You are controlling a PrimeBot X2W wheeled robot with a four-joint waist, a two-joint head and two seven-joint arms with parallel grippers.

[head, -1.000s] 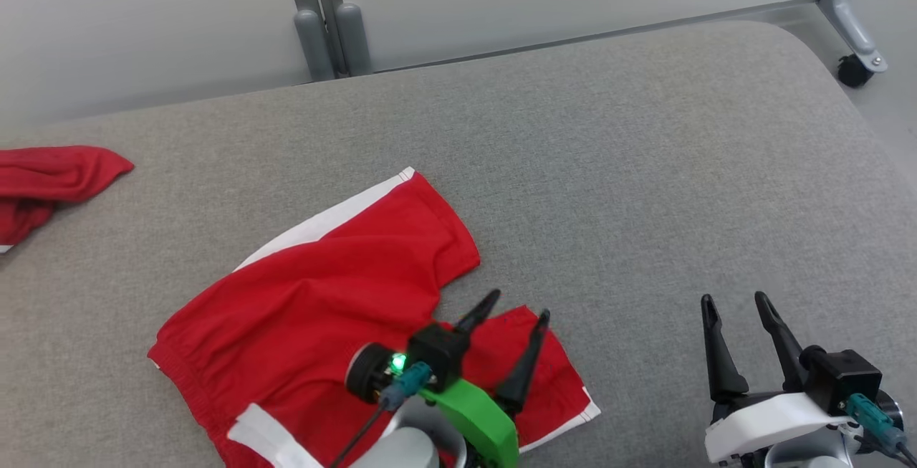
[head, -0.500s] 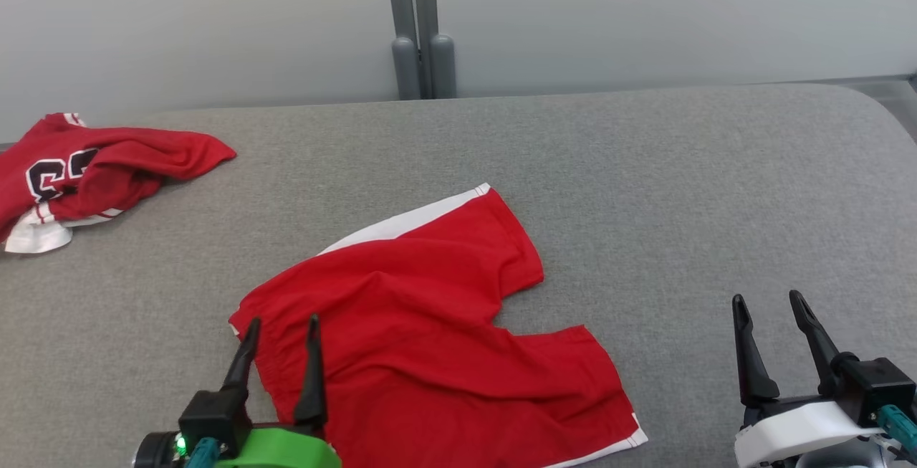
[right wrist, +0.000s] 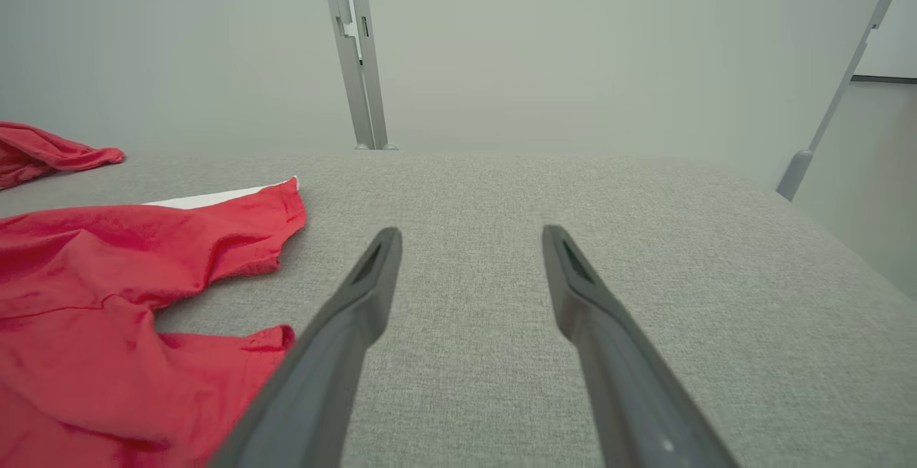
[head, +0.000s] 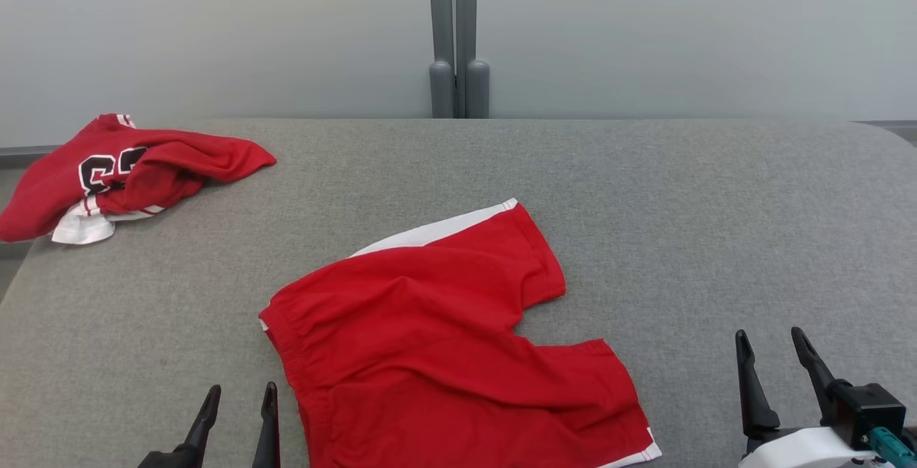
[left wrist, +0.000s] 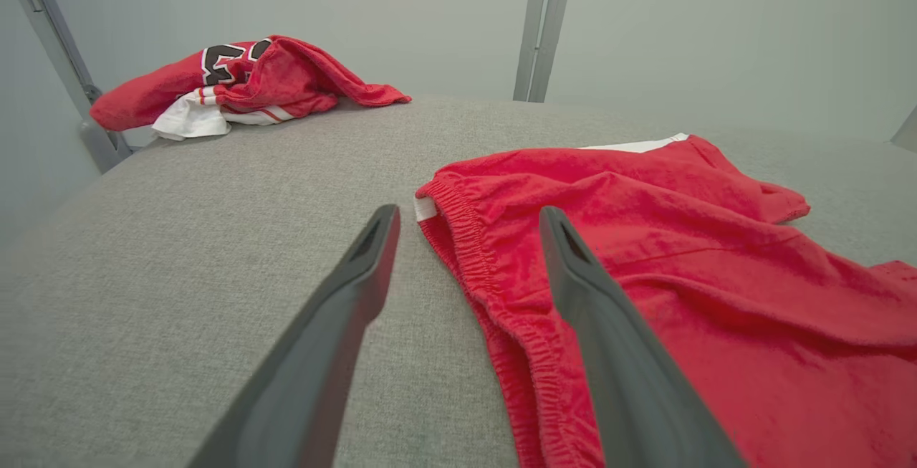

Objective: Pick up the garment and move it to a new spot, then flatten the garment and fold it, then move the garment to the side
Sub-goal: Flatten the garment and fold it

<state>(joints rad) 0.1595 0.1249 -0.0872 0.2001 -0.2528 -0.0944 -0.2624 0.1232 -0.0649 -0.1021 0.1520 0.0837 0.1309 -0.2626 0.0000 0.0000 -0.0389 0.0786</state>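
Note:
The garment, a pair of red shorts point(head: 444, 339) with white side stripes, lies spread and slightly wrinkled on the grey padded table point(head: 680, 203), its waistband toward the left. My left gripper point(head: 241, 389) stands open just left of the waistband, nothing between its fingers. In the left wrist view the left gripper point(left wrist: 467, 211) points along the waistband edge of the shorts point(left wrist: 680, 253). My right gripper point(head: 769, 335) is open over bare table to the right of the shorts. The right wrist view has the right gripper point(right wrist: 471, 231) empty, the shorts point(right wrist: 93, 296) off to its left.
A crumpled red jersey point(head: 129, 170) with black numbers lies at the table's far left corner, also seen as the jersey point(left wrist: 251, 81). Two grey posts point(head: 458, 31) rise behind the table's back edge against a pale wall. Bare grey surface spreads right of the shorts.
The head camera has swung, bringing more of the jersey into view. My left gripper has drawn back off the shorts to the near left beside the waistband, still open. The shorts lie flatter.

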